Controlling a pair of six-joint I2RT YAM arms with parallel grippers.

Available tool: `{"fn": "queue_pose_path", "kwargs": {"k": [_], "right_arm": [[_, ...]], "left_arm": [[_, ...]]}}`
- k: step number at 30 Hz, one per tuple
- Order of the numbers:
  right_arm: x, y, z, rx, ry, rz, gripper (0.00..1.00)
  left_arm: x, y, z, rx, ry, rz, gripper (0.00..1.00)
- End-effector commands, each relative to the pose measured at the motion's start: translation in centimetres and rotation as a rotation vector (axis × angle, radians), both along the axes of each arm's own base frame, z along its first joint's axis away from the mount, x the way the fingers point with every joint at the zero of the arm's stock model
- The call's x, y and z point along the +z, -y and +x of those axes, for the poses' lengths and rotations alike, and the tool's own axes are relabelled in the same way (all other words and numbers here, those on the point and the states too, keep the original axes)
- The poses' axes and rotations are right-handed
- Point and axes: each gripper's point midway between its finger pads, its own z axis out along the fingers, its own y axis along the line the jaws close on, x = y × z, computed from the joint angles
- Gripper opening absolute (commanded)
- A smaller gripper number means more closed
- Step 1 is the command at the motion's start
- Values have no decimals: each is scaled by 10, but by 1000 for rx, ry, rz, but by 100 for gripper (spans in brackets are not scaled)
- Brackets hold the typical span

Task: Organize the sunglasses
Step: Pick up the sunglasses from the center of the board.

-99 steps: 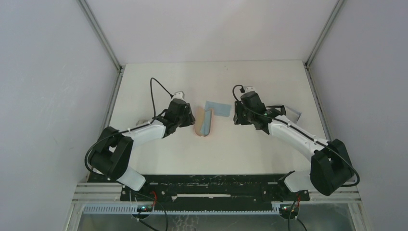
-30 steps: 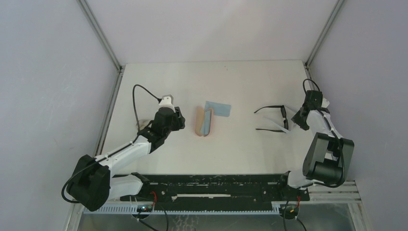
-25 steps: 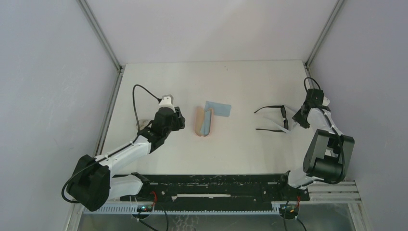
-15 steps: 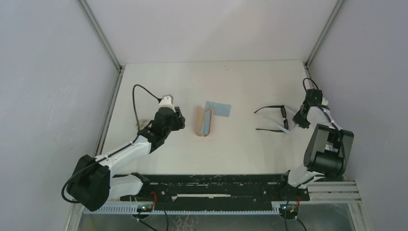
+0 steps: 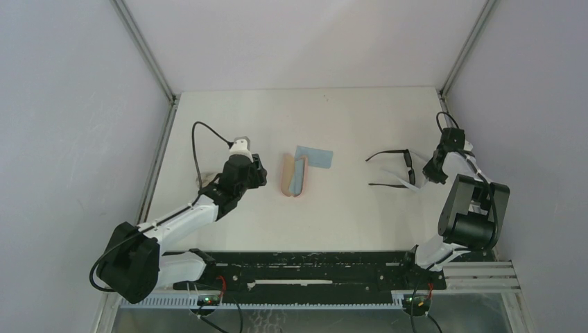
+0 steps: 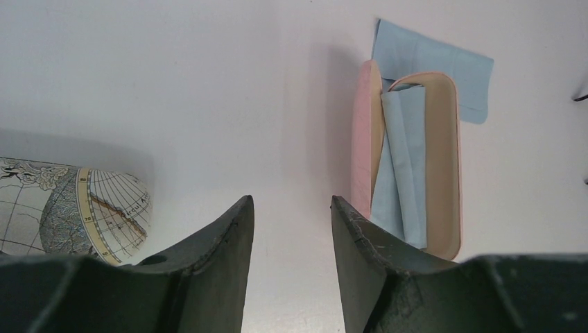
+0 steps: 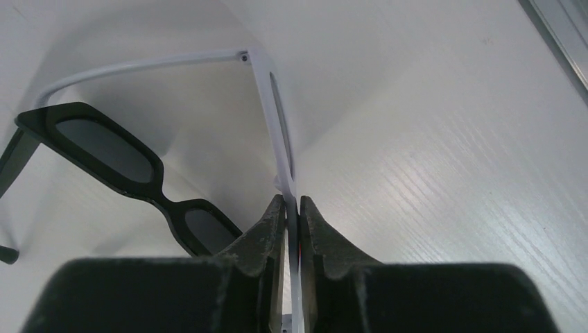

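The right tool has just pinched shut. A second ago its jaws stood apart, and now they clamp the thin edge of a white frame standing upright at the right side of the counter. It looks like a 2nd pair of glasses seen edge-on, though from this angle I can't be sure.

The black sunglasses lie on the counter just beside that frame. Their temples are open and point toward the middle, and the tool does not touch them. A few seconds back this arm reached over the centre near the pink case; now it works out by the right edge, well apart from that case.

The left tool hangs with its jaws apart and nothing between them, drawn back a little from the case. The case lies open with a blue cloth folded inside.

With the grip made, a lift is the likely next step. No glasses sit in the pink case yet, so most of the tidying seems to remain.
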Motion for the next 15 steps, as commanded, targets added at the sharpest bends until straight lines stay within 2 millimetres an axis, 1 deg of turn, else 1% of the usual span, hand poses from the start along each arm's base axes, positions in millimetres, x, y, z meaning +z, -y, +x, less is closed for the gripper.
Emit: {"fn": "queue_pose_path", "kwargs": {"k": [1,6,8,10,11,13,15], "right_arm": [[38,14,18,0,112,-72,6],[74,17,14,-14,190,-133,5],[94,15,12,-10,235,-163,4],[112,8,11,11,281,-182,4],[123,2,11,33,309,-189,4],[142,-19,14,115,373,-187,4],[161,-50,20,252,443,-182,4]], "left_arm": [[4,-1,5,-3,36,12,50],[5,0,5,-5,36,10,50],[5,0,5,-5,36,8,50],[5,0,5,-6,35,6,49],[6,0,5,-4,38,4,49],[7,0,5,-3,41,2,49],[8,-2,4,2,47,0,49]]}}
